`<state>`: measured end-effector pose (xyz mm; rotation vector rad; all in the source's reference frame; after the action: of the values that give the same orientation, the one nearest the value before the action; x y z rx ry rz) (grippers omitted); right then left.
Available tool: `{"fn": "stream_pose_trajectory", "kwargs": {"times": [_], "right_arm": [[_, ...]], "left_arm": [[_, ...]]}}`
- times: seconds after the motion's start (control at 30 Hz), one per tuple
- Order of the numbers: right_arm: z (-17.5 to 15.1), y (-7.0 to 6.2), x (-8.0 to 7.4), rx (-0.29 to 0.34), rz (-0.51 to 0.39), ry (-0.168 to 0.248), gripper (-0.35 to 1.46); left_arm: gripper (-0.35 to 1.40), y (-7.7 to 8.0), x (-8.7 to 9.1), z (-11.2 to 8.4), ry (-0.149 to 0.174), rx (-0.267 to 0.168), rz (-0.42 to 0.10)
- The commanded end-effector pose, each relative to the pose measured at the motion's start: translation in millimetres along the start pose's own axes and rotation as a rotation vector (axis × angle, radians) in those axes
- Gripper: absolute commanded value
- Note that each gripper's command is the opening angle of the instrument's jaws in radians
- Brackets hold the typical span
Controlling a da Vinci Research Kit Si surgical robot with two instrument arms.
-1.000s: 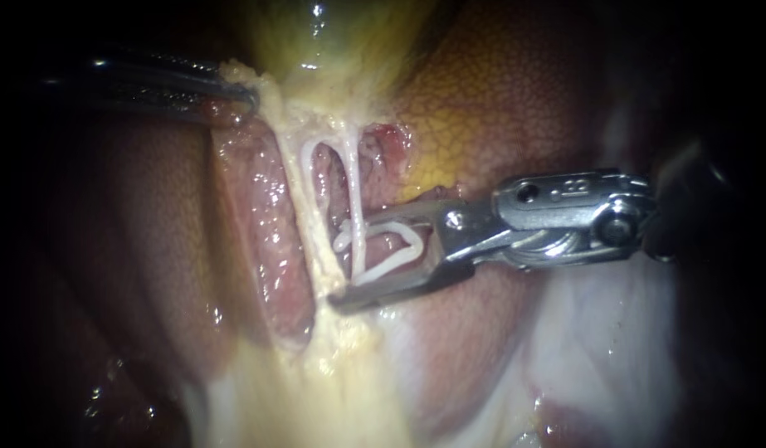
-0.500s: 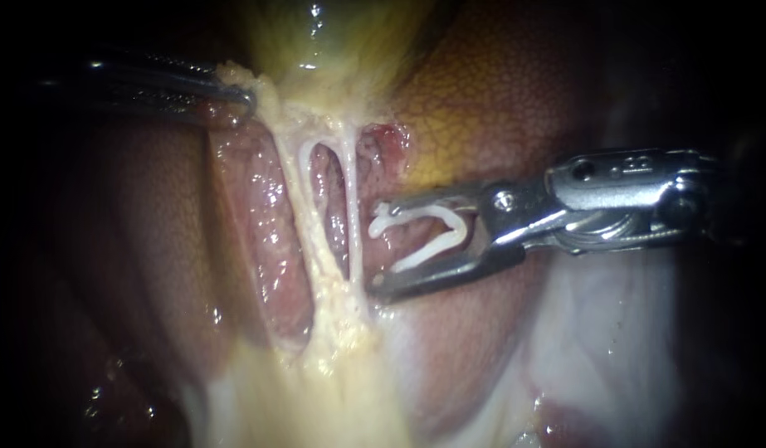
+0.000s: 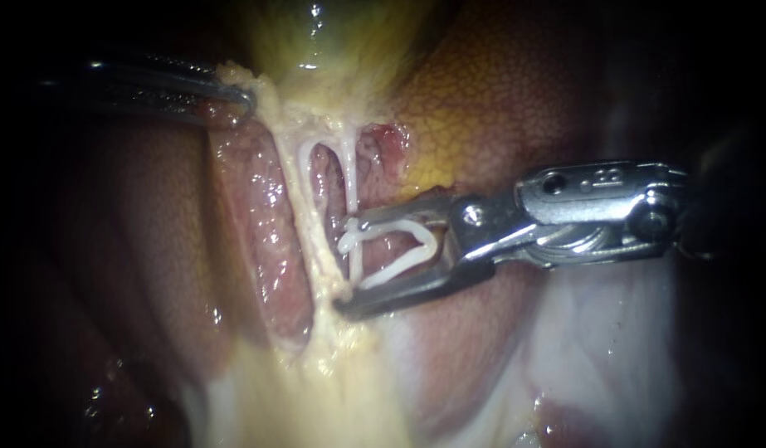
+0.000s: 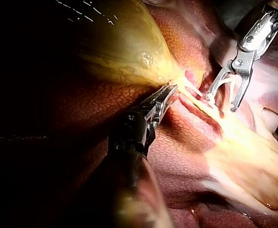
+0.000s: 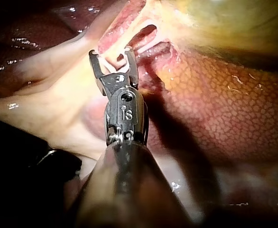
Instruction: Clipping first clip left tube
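The right instrument (image 3: 348,265) reaches in from 3 o'clock in the endoscope view. Its jaws are spread wide and cradle an open white clip (image 3: 431,239), one leg lying along each jaw. The right-hand tube (image 3: 350,178), a thin white strand, runs down from 12 o'clock and passes between the jaws, crossing the clip's open mouth. The upper jaw's tip sits just at that tube. The lower jaw's tip reaches further toward 9 o'clock and ends against the yellowish strand where the two tubes meet.

The left tube (image 3: 309,207) lies just beyond the jaw tips, outside the clip, parted from the right-hand tube by a narrow slit showing red tissue. The right wrist view shows the right instrument (image 5: 110,52) forked around a pale strand.

At 10 o'clock the left instrument (image 3: 241,101) is clenched on a pale tissue fringe (image 3: 233,75) at the foot of the yellow-green gallbladder (image 3: 333,50). The left wrist view shows the left instrument (image 4: 170,90) pinched on the same fringe, well apart from the right instrument (image 4: 221,102).

Mottled liver (image 3: 499,91) fills 1 o'clock. Smooth pale tissue (image 3: 598,332) spreads open at 4 o'clock, below the shaft.
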<state>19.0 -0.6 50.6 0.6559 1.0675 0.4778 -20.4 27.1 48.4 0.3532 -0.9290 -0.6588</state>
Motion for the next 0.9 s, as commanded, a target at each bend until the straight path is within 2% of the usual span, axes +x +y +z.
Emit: {"fn": "stream_pose_trajectory", "kwargs": {"times": [0.03,0.4,0.6,0.9], "right_arm": [[0.2,0.1,-0.2,0.001,-0.001,-0.001,0.45],[1.0,2.9,-1.9,0.02,-0.001,-0.007,0.45],[1.6,3.9,-2.7,0.045,0.008,-0.011,0.44],[2.6,4.5,-2.3,0.132,0.024,0.039,0.44]], "left_arm": [[-0.35,0.0,0.0,0.0,0.0,0.0,0.0],[-0.35,0.0,0.0,0.0,0.0,0.0,0.0],[-0.35,0.0,0.1,0.0,-0.003,0.0,0.0],[-0.35,0.2,0.2,0.2,-0.003,0.0,0.001]]}}
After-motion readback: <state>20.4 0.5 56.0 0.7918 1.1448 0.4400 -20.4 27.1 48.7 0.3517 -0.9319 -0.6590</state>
